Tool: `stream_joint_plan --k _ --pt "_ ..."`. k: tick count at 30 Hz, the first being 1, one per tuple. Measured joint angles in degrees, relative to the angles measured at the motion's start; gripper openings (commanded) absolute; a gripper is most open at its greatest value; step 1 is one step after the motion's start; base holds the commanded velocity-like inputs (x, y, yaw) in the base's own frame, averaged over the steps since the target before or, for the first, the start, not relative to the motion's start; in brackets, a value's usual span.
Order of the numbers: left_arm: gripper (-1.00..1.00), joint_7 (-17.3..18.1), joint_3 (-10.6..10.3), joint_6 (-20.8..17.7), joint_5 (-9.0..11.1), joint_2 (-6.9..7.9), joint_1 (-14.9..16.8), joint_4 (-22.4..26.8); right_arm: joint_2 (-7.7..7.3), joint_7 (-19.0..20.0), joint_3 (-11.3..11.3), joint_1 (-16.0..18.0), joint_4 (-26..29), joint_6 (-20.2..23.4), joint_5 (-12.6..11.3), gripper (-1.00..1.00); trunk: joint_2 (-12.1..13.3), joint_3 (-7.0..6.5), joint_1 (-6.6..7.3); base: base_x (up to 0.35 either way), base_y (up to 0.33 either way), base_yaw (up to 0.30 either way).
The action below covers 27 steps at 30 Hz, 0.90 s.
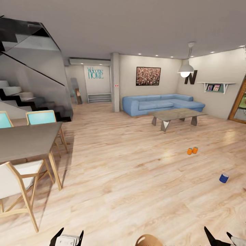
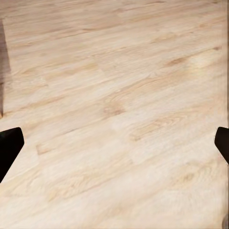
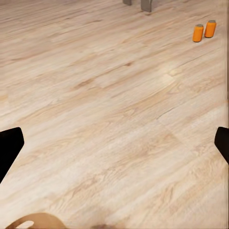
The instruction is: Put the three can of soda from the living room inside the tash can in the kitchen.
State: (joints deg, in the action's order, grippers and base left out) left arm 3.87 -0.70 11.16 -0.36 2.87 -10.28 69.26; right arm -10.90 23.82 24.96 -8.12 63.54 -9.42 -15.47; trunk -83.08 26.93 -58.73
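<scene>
So the robot's in the living room, and the landmark here is the grey low table [image 1: 177, 116] in front of the blue sofa [image 1: 160, 104]. Two orange cans [image 1: 192, 150] stand side by side on the wood floor [image 1: 119, 171], on the near side of the table, with the blue can [image 1: 223, 178] nearer still and off to the right. Left gripper [image 2: 114, 143] and right gripper [image 3: 114, 143] both have fingers spread wide, holding nothing.
</scene>
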Motion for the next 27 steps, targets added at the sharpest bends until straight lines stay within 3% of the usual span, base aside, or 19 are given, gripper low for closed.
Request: stream_joint_plan --k 6,17,27 --pt "1.0 0.0 0.07 0.0 0.06 -0.05 0.0 0.0 0.0 0.0 -0.04 0.01 0.0 -0.06 0.0 1.0 0.0 0.11 0.0 0.004 -0.078 -0.019" --pt "1.0 0.51 0.09 -0.14 0.12 -0.03 0.02 0.0 0.0 0.0 -0.04 0.0 0.0 -0.08 0.0 1.0 0.0 0.13 0.0 0.01 0.098 -0.001" --pt "1.0 0.61 0.11 -0.18 0.1 -0.06 0.0 0.0 0.0 0.0 -0.03 0.01 0.0 -0.09 0.0 1.0 0.0 0.13 0.0 -0.142 0.226 -0.019"
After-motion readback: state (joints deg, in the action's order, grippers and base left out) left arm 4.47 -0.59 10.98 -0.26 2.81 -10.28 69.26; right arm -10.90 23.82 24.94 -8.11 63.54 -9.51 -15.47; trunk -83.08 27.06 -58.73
